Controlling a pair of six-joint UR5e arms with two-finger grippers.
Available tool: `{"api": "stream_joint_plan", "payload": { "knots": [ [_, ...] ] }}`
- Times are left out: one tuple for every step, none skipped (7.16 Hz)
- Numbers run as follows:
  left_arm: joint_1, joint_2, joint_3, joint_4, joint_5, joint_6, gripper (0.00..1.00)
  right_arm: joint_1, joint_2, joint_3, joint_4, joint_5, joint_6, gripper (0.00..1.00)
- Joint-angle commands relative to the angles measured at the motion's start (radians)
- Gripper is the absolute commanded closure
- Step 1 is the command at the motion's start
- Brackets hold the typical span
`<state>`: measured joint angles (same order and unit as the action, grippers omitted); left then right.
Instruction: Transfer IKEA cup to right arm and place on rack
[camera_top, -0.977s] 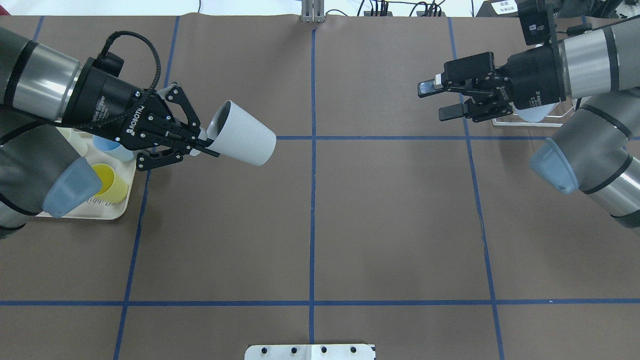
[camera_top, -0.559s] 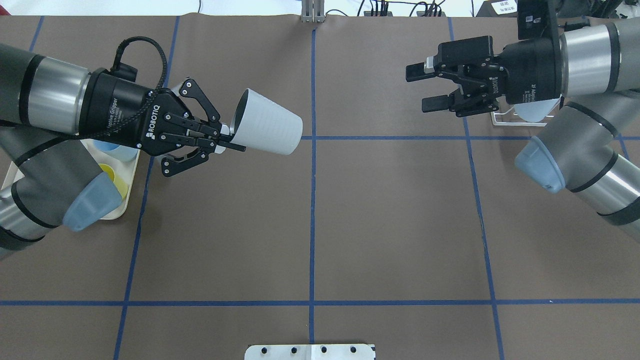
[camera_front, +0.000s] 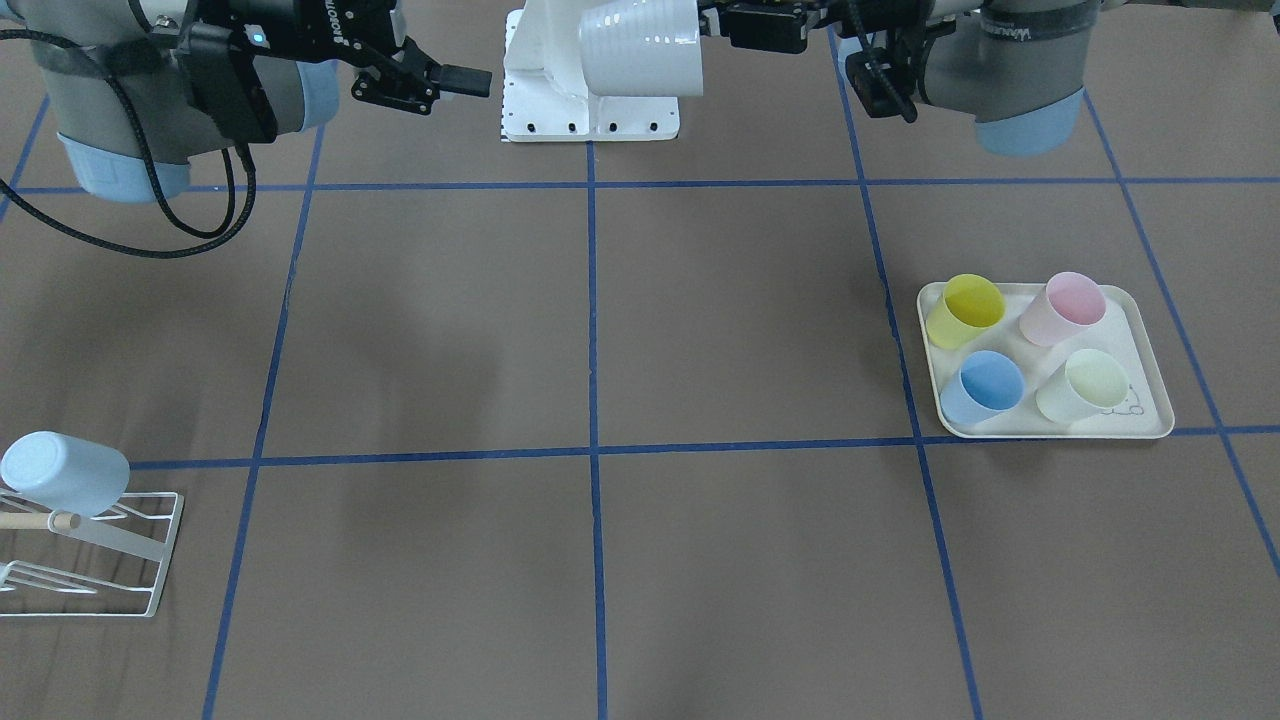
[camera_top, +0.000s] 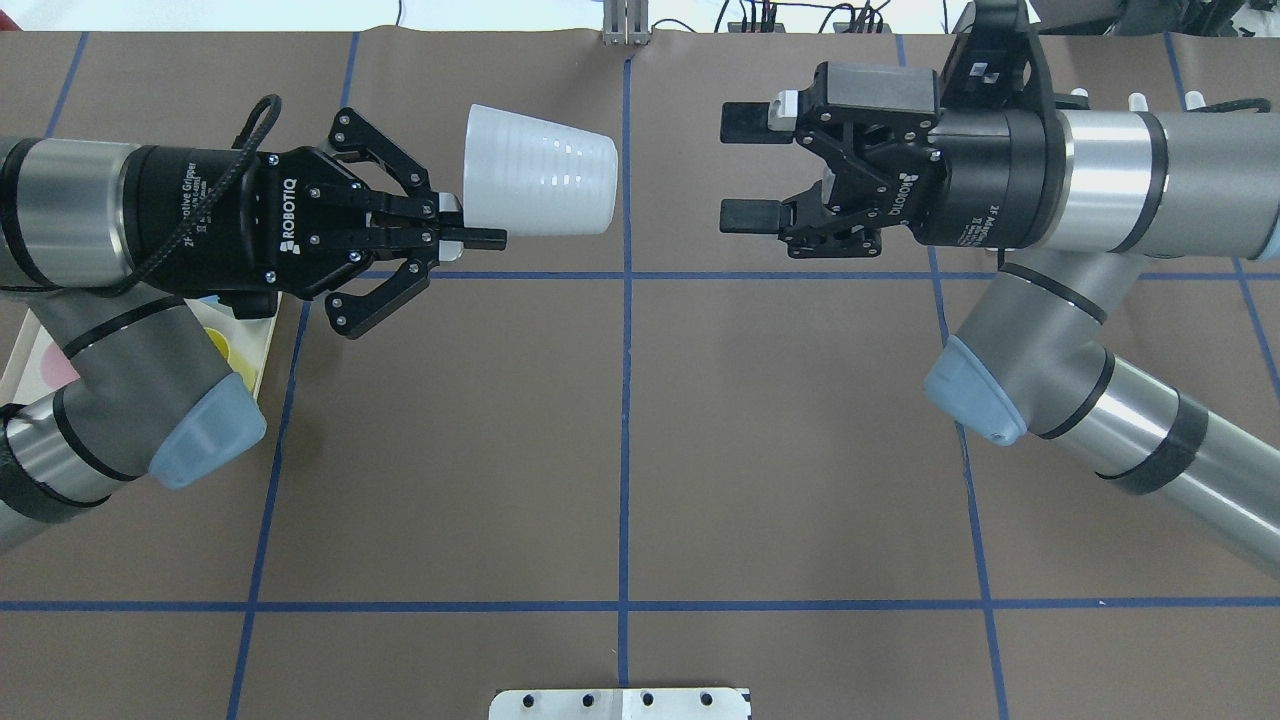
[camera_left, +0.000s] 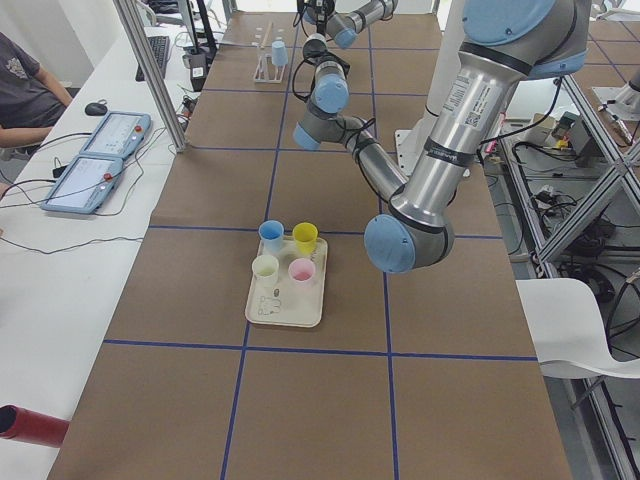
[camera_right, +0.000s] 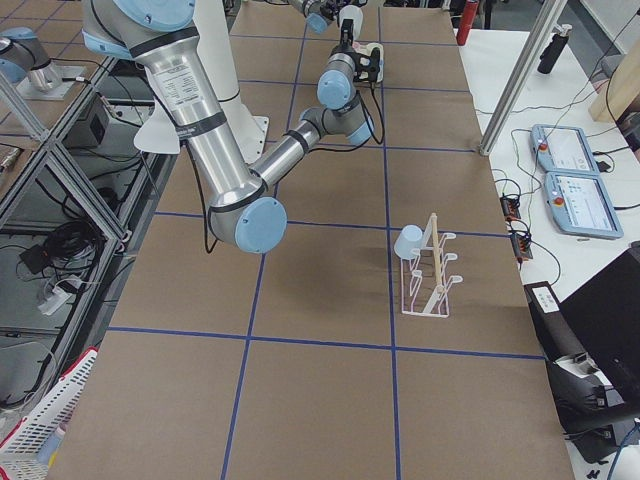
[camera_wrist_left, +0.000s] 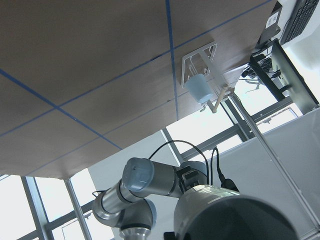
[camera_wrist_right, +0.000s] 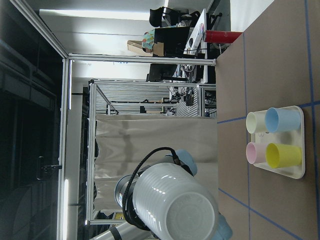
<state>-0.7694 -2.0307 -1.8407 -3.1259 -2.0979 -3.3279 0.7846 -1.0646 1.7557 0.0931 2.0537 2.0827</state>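
The left gripper fingers clamp the rim of the white IKEA cup, held level above the counter, base toward the right gripper, whose fingers stand spread, near. Step: handover. Next, the right gripper should advance and close around the cup.

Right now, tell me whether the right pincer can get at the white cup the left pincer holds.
Probably yes: the right pincer, open, faces the white cup's base across a bare gap; the left pincer grips only its rim.
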Motion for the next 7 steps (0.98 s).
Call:
{"api": "stream_joint_plan", "payload": {
  "knots": [
    [0.019, -0.003, -0.015, -0.008, 0.018, -0.039, 1.00, -0.041, 0.029, -0.007, 0.004, -0.032, 0.002, 0.04],
    [0.022, -0.020, -0.015, -0.008, 0.019, -0.056, 1.00, -0.050, 0.037, -0.008, 0.004, -0.040, 0.002, 0.03],
    [0.033, -0.029, -0.018, -0.008, 0.045, -0.062, 1.00, -0.060, 0.046, -0.013, 0.004, -0.052, 0.002, 0.03],
    [0.045, -0.034, -0.023, -0.006, 0.053, -0.062, 1.00, -0.065, 0.048, -0.013, 0.004, -0.059, 0.002, 0.03],
    [0.047, -0.036, -0.023, -0.005, 0.053, -0.062, 1.00, -0.067, 0.049, -0.013, 0.004, -0.072, 0.002, 0.03],
    [0.053, -0.036, -0.023, -0.006, 0.053, -0.062, 1.00, -0.067, 0.054, -0.013, 0.004, -0.078, 0.002, 0.03],
    [0.067, -0.048, -0.022, -0.005, 0.055, -0.062, 1.00, -0.079, 0.054, -0.013, 0.004, -0.084, 0.002, 0.03]
  ]
}}
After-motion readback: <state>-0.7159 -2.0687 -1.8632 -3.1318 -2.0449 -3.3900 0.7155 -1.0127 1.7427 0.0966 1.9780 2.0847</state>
